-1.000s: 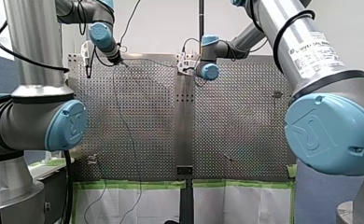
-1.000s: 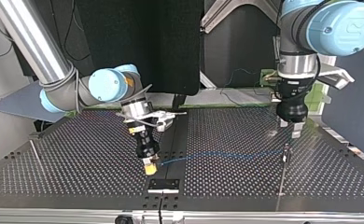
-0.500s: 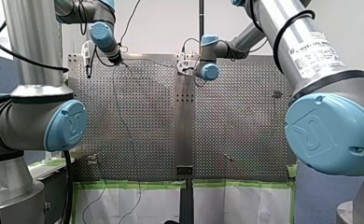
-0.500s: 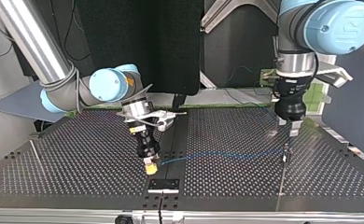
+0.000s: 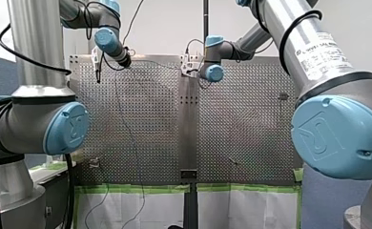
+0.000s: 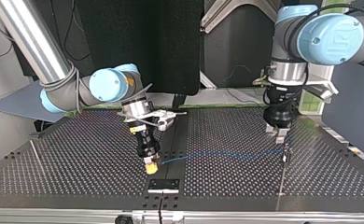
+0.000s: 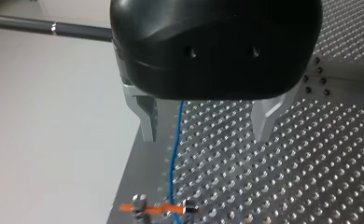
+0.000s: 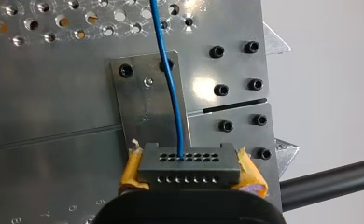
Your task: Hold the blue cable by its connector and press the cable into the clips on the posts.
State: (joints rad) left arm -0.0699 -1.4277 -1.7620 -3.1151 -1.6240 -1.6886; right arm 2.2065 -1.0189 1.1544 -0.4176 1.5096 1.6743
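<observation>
Right wrist view — jaws clamp connector (image 8: 188, 169), blue cable (image 8: 171, 88) attached.

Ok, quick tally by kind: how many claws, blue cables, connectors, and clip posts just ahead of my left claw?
Claws: 2 (my left claw, open; my right claw, shut on the connector)
Blue cable: 1
Connector: 1
Clip post ahead of my left claw: 1
Total: 5
</observation>
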